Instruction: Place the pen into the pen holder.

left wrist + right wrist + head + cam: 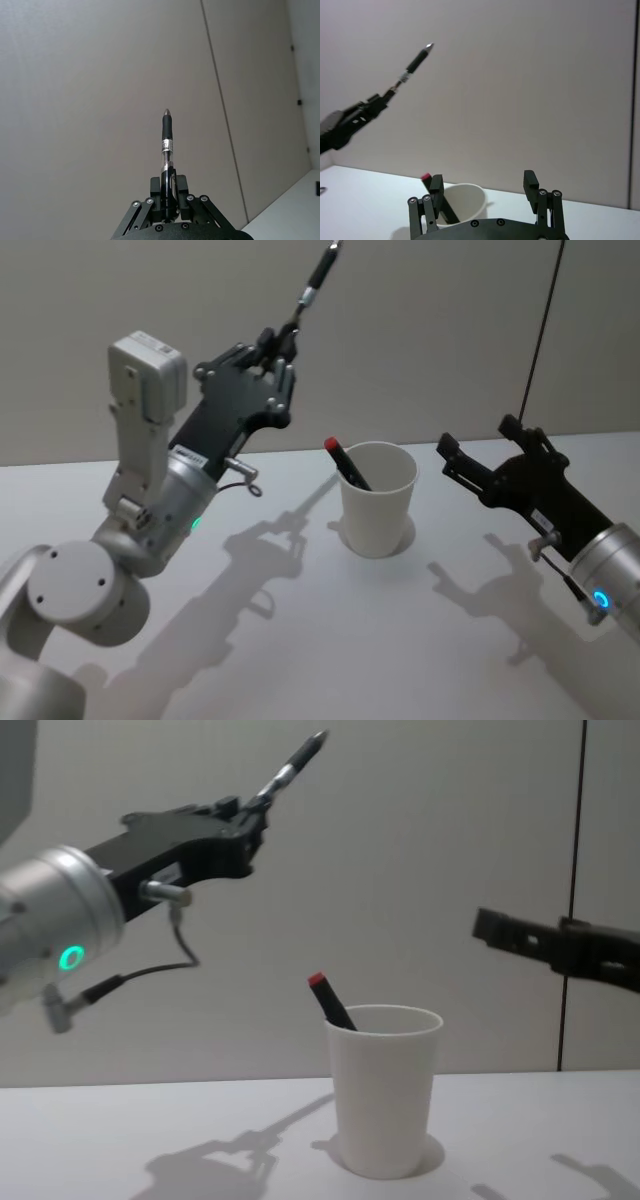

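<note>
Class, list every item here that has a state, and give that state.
left gripper: shut on black pen, raised
black pen: held aloft, tip pointing upward
pen holder: upright, red-capped pen inside
red-capped pen: leaning on holder's rim
right gripper: open, empty

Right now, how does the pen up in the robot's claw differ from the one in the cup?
The held pen is up in the air, clamped in the left gripper; the red-ended pen stands inside the white cup. The held pen shows a black grip and a silver band; the red-ended pen shows its upper part above the rim, red end up. Both are dark-bodied and tilted.
</note>
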`<state>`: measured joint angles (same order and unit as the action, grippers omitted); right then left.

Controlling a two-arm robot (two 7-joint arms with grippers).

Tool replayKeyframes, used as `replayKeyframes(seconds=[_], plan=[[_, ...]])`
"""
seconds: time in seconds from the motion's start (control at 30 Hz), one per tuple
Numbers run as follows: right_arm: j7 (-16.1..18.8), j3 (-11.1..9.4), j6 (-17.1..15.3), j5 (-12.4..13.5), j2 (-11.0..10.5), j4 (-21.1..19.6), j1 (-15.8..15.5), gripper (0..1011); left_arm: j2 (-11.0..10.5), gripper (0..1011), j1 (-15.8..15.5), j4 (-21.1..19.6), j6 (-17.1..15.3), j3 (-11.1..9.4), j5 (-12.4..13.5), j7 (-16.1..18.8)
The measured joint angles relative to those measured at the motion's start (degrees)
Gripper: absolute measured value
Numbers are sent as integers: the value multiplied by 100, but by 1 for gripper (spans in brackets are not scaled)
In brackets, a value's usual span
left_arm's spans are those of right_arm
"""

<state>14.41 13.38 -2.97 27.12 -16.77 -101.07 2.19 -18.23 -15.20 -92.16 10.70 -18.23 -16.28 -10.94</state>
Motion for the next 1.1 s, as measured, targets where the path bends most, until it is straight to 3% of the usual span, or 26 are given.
replayKeyframes(seconds=[0.13, 0.2, 0.43, 0.7, 0.93, 1.1], plan=[[193, 5, -43, 215, 42, 9, 64, 1002, 129, 186, -161, 212, 224, -37, -54, -312], [404, 6, -88, 448, 74, 26, 123, 1001, 190, 186, -234, 313, 345, -56, -79, -456], [680, 2, -144, 794, 96, 110, 189, 1001, 325, 186, -366, 553, 619, -101, -130, -679], [610, -14, -184, 1047, 124, 267, 202, 1001, 384, 186, -398, 674, 796, -121, -182, -768], [426, -62, -196, 1461, 171, 432, 235, 1001, 391, 186, -351, 687, 881, -131, -220, -775], [291, -129, -222, 1907, 208, 512, 289, 1001, 391, 186, -307, 681, 905, -141, -245, -771]])
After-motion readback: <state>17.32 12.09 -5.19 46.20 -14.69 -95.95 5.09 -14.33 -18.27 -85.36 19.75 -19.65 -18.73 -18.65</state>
